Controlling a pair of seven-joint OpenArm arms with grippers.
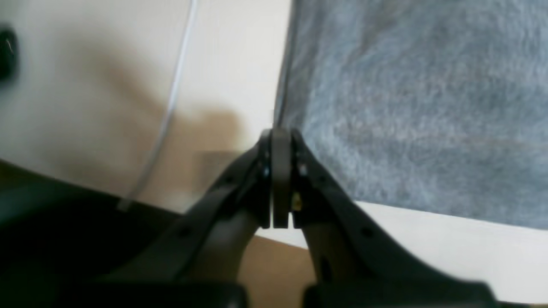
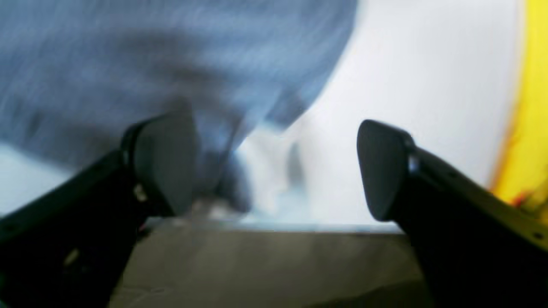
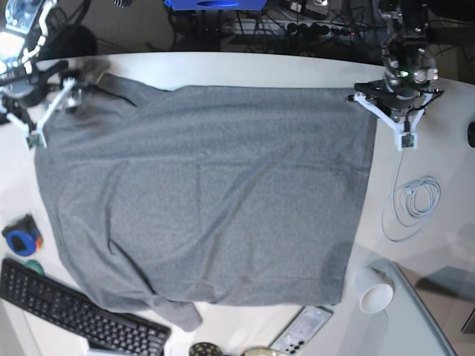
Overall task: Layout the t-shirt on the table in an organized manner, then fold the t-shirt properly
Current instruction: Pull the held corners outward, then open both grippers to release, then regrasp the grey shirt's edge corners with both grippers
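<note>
Across the table [image 3: 223,67], the t-shirt [image 3: 208,193] lies spread, lightly creased

The base view looks straight down from high up, taking in the whole t-shirt [image 3: 204,196] spread on the table [image 3: 297,70]. Each wrist cam rides just behind its own jaws, super close and blurry, aimed past them at a shirt edge and bare tabletop, both also seen from overhead.

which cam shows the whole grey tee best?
Base view: the heather-grey knit t-shirt lies spread across the white table, most edges visible. The left wrist view shows only a patch of fabric beside the shut left claw. The right wrist view gives a blurred corner.
</note>
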